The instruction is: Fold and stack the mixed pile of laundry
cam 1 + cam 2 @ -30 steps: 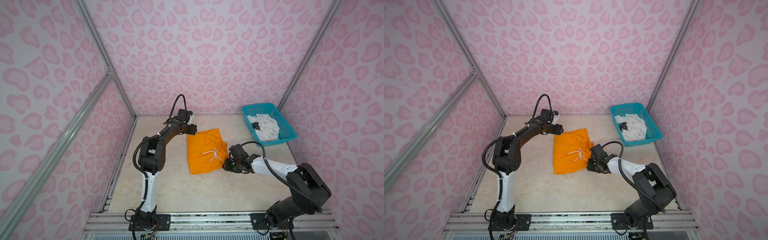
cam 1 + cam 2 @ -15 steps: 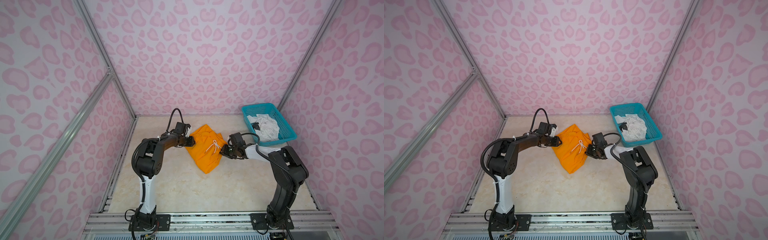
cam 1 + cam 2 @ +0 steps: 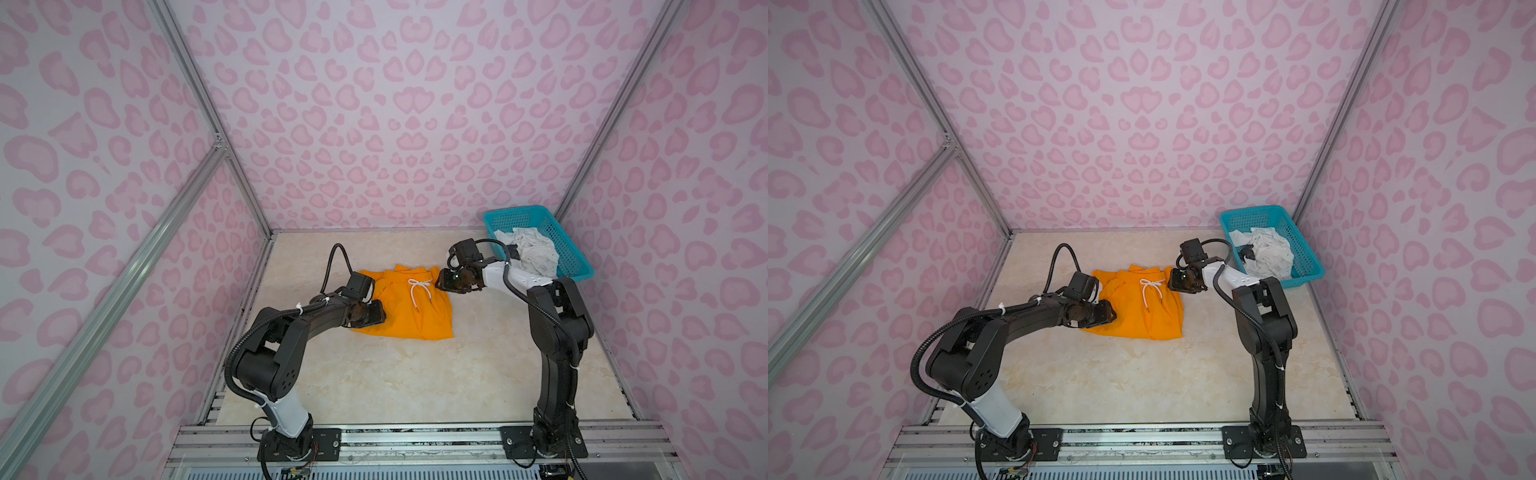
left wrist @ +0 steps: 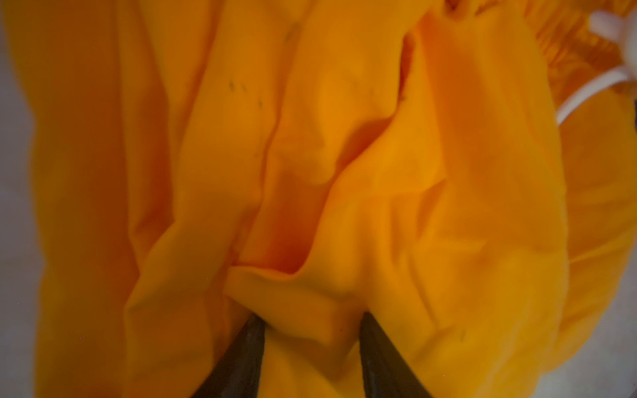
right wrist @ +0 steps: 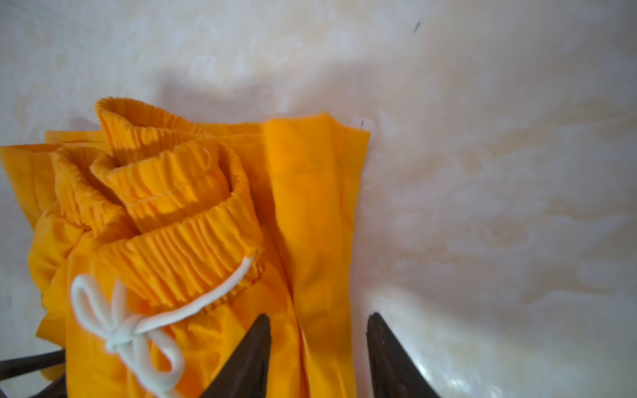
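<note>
Orange elastic-waist shorts (image 3: 409,309): lying rumpled on the marble-look tabletop (image 3: 415,374), back centre in both top views. The waistband is bunched on the far side and the white drawstring (image 5: 120,330) is tied in a bow.
Left gripper (image 4: 312,320): at the shorts' left edge, fingers spread, a loose fold of cloth between them.
Right gripper (image 5: 319,320): at the waistband's right corner, fingers spread astride the cloth edge.
White T-shirt (image 3: 532,251): crumpled inside the teal perforated basket (image 3: 515,211), back right corner.
</note>
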Tool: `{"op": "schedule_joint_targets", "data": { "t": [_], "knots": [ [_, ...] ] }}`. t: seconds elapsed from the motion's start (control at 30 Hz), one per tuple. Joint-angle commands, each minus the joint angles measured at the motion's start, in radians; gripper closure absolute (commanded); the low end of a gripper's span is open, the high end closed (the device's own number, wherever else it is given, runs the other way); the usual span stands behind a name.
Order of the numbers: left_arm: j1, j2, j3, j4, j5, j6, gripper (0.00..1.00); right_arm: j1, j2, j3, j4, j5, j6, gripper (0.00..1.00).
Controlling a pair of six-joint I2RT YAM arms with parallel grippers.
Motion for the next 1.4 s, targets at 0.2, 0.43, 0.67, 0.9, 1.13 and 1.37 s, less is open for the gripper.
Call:
{"op": "schedule_joint_targets", "data": {
  "t": [0.2,0.43,0.67,0.9,1.13,1.37],
  "knots": [
    [0.025,-0.069,0.160,-0.180,-0.117,0.116,0.38,0.009,-0.216,-0.167,-0.127,0.110,-0.082,0.49],
    [0.046,0.015,0.176,-0.291,-0.324,0.208,0.30,0.018,-0.342,-0.269,-0.135,0.098,-0.069,0.48],
    [0.058,0.118,0.152,-0.229,-0.283,0.219,0.34,0.018,-0.404,-0.287,-0.144,0.087,-0.060,0.48],
    [0.083,0.174,0.180,-0.237,-0.253,0.192,0.56,0.017,-0.449,-0.286,-0.163,0.107,-0.065,0.48],
    [0.207,0.212,0.271,-0.295,-0.200,0.149,0.83,0.006,-0.496,-0.287,-0.178,0.116,-0.069,0.49],
    [0.359,0.350,0.525,-0.398,-0.171,0.193,0.91,-0.009,-0.548,-0.296,-0.198,0.120,-0.077,0.49]
  ]
}}
